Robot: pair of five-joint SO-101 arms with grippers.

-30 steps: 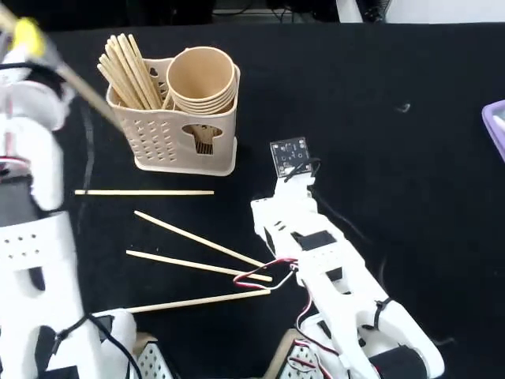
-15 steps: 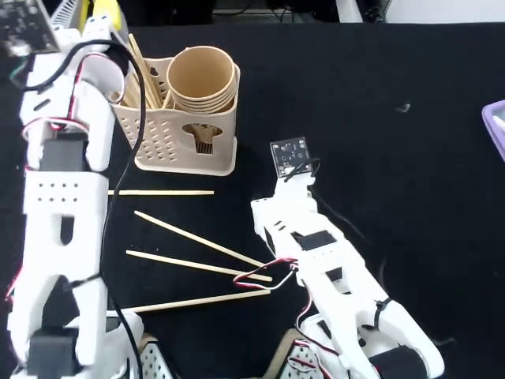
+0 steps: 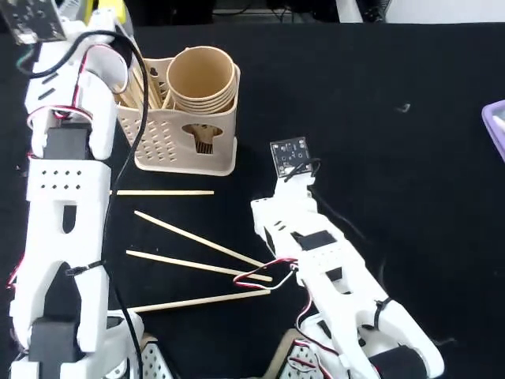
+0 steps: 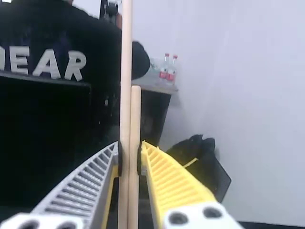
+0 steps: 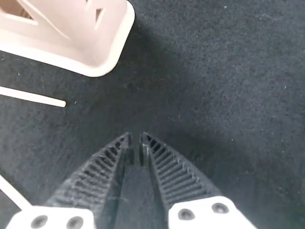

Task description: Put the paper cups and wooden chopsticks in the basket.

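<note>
Black cloth covers the table — beyond it a plain white wall and two small bottles

Matt wooden chopsticks, smooth plastic basket

We see the left arm and the right arm in white plastic, with black motors and thin red and black cables. The left gripper is ribbed, one side grey, one yellow; the right gripper is ribbed and black.
</note>
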